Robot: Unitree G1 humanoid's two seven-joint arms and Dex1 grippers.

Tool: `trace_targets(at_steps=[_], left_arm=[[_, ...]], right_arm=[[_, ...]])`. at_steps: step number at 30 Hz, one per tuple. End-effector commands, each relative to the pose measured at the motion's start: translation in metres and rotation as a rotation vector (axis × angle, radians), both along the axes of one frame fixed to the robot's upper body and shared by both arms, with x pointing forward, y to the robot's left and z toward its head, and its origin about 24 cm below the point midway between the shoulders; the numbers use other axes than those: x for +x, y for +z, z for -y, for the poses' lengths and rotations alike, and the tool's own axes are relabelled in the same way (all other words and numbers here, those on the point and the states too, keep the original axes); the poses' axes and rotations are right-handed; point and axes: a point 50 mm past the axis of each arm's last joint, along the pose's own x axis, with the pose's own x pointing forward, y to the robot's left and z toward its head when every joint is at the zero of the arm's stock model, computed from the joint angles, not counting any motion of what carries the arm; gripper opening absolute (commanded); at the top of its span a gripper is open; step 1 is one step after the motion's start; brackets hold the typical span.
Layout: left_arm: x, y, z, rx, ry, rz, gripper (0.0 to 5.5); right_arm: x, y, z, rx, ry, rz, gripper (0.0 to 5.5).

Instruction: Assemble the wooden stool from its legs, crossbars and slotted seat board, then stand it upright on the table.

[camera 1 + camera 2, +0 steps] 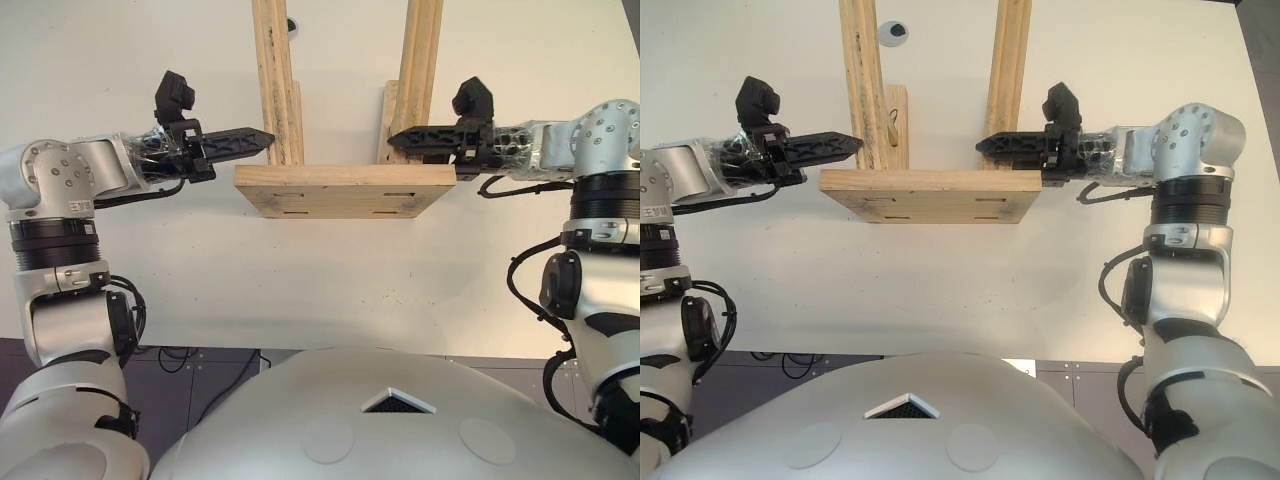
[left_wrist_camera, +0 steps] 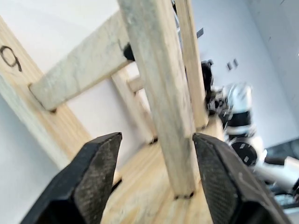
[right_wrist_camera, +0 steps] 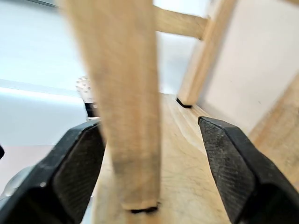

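**1. Position of the workpiece**
The pale wooden stool [image 1: 865,90] lies on its side on the white table [image 1: 150,270] and appears to be assembled. The rectangular slotted seat board [image 1: 345,190] stands on edge facing the robot. The square-section legs run away from it across the table.

**2. State of the tools**
The left gripper [image 1: 250,141] is placed at the left-hand leg [image 1: 278,80], close to the seat board. Its fingers [image 2: 96,172] are spread, with the leg between them and a gap on only one side. The right gripper [image 1: 405,138] is placed likewise at the right-hand leg [image 1: 420,70]. Its fingers [image 3: 233,172] are also spread, and the leg stands close to one finger and well clear of the other. Nothing is pinched.

**3. Handling**
The stool is judged to be rigid and fairly light. The joints look push-fitted, so a lift by one leg could lever a joint loose. Hold is best taken on both legs near the seat board, where leverage is least. Fair friction is expected between the textured pads and bare wood.

**4. Receptacles**
The slots of the seat board are the only receptacles, and a leg end is seated in one slot [image 2: 184,193]. A crossbar [image 2: 77,74] is joined into a leg.
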Motion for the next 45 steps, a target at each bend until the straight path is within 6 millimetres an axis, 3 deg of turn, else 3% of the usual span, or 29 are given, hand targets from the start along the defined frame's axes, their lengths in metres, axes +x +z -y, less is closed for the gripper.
trace_targets(at_steps=[1,3,7,9,14,17,22,27,30,36,45], left_arm=[[0.003,0.02,-0.02,-0.106,0.145,0.13,2.76],[-0.001,0.023,-0.028,-0.101,0.196,0.191,2.76],[-0.021,0.0,-0.045,0.239,0.161,0.318,2.76],[-0.026,-0.005,-0.047,0.331,0.11,0.361,2.76],[-0.033,-0.014,-0.028,0.457,-0.082,0.493,2.76],[-0.041,-0.022,-0.013,0.524,-0.223,0.597,2.76],[-0.034,-0.029,-0.001,0.562,-0.297,0.672,2.76],[-0.019,-0.033,0.006,0.591,-0.318,0.734,2.76],[-0.011,-0.035,0.01,0.588,-0.308,0.76,2.76],[-0.004,-0.038,0.022,0.561,-0.357,0.784,2.76],[0.007,-0.035,0.033,0.527,-0.382,0.809,2.76]], right_arm=[[0.0,0.025,0.019,0.102,-0.129,0.217,3.41],[-0.003,0.028,0.031,0.057,-0.207,0.34,3.41],[-0.03,0.004,0.058,-0.22,-0.178,0.524,3.41],[-0.038,-0.003,0.063,-0.263,-0.14,0.536,3.41],[-0.041,-0.018,0.071,-0.297,-0.138,0.485,3.41],[-0.036,-0.01,0.092,-0.286,-0.25,0.512,3.41],[-0.026,0.024,0.118,-0.047,-0.414,0.506,3.41],[-0.06,-0.009,0.109,-0.353,-0.078,0.543,3.41],[-0.07,-0.024,0.106,-0.463,0.049,0.571,3.41],[-0.069,-0.024,0.103,-0.516,0.123,0.63,3.41],[-0.082,-0.031,0.081,-0.43,0.194,0.606,3.41]])
